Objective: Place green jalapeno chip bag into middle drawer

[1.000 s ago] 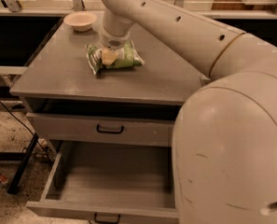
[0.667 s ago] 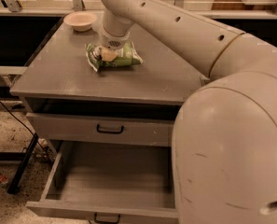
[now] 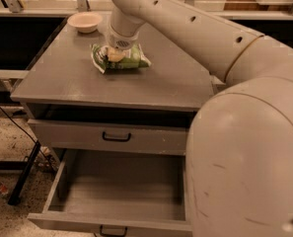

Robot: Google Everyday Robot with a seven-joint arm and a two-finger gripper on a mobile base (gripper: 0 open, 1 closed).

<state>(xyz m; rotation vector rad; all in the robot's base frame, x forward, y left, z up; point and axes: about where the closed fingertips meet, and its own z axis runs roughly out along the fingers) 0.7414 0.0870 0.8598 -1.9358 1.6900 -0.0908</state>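
Observation:
The green jalapeno chip bag (image 3: 131, 60) is just being lifted off the grey cabinet top (image 3: 151, 85), left of its middle. My gripper (image 3: 115, 56) reaches down from the big white arm and sits right on the left half of the bag, covering part of it. The middle drawer (image 3: 121, 189) is pulled out below, at the bottom of the view. Its grey floor is bare and its black pull handle (image 3: 112, 230) is at the front edge. My arm hides the drawer's right side.
A round beige bowl (image 3: 85, 21) stands at the back left corner of the cabinet top. A closed drawer front with a black handle (image 3: 116, 137) sits above the open drawer. A black stand leg (image 3: 23, 174) and cables are on the floor at the left.

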